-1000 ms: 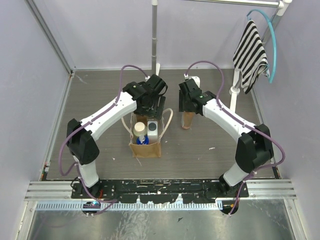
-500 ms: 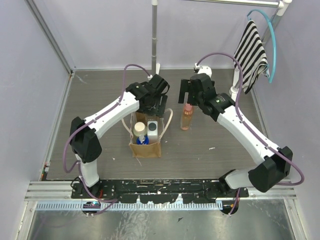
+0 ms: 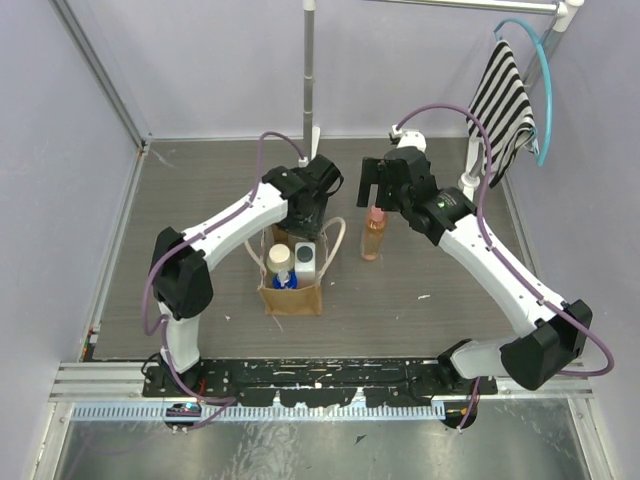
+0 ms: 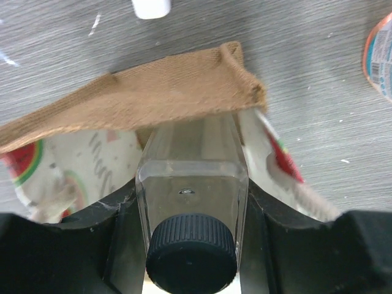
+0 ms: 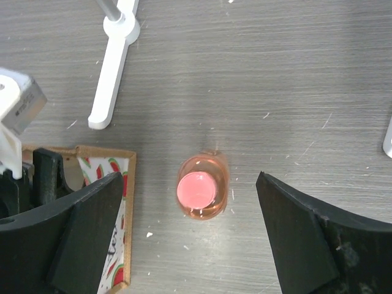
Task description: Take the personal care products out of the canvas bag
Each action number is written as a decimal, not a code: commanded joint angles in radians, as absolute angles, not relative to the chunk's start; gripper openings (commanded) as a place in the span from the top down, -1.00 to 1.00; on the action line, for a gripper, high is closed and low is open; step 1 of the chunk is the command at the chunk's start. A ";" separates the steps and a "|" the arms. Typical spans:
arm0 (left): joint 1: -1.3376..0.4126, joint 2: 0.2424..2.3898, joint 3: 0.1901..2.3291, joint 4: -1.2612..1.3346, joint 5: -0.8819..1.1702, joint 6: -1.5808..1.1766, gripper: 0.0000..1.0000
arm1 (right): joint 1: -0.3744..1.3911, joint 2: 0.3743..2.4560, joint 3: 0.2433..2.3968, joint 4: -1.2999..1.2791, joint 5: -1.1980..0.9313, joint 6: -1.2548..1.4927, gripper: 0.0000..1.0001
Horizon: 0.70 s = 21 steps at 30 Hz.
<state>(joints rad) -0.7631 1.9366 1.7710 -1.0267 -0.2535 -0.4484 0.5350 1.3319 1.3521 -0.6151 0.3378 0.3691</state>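
Left wrist: left gripper (image 4: 191,242) clamps clear bottle (image 4: 191,174) in bag (image 4: 153,98). Right gripper (image 5: 193,239) spread wide above pink bottle (image 5: 199,191); label (image 4: 381,58) print illegible.

No text, label or number is legible.

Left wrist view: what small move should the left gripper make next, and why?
Probably lift straight up: the left gripper is shut on the clear square bottle with a black ribbed cap, which sits down inside the tan canvas bag.
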 commanded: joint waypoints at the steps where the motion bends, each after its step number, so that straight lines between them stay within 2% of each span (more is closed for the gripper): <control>1: -0.762 1.871 1.953 -1.153 -0.372 -0.398 1.00 | 0.615 1.292 1.433 -0.611 0.306 0.348 -0.92; 6: -0.761 1.800 2.162 -1.291 -0.441 -0.385 1.00 | 0.871 1.325 1.565 -0.669 0.491 0.358 -0.92; 10: -0.740 1.708 2.244 -1.315 -0.478 -0.383 0.93 | 0.943 1.336 1.593 -0.666 0.513 0.384 -0.87; 14: -0.684 1.617 2.251 -1.322 -0.578 -0.409 0.91 | 0.984 1.356 1.558 -0.639 0.465 0.412 -0.82; 21: -0.551 1.517 2.170 -1.321 -0.659 -0.440 1.00 | 1.050 1.451 1.494 -0.594 0.398 0.446 -0.79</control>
